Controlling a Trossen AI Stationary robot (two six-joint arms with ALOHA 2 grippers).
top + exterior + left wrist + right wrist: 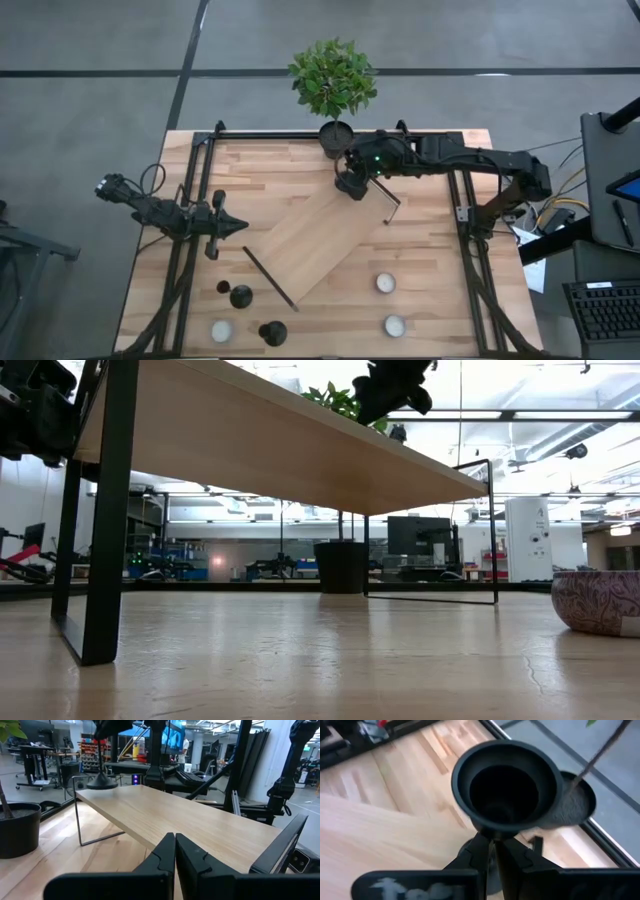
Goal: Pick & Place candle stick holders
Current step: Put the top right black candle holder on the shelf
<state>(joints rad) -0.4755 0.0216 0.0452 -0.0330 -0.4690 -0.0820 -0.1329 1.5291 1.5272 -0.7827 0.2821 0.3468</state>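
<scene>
Right gripper [492,857]: clenched on stem of candle stick holder [506,787], cup uppermost, base at raised shelf [320,235] corner nearest potted plant [333,80]. Judged rigid, light, top-heavy; grip stem below cup. Two more holders [241,296] [272,332] stand at front left. Left gripper [175,852]: closed, empty, left of shelf.

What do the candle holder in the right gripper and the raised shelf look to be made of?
The candle holder, with the right gripper shut on its stem, looks like matte black metal or painted cast material: even dark surface, soft dull sheen on the cup rim. The shelf looks like pale wood with visible grain, on thin black wire-like legs, probably metal.
</scene>
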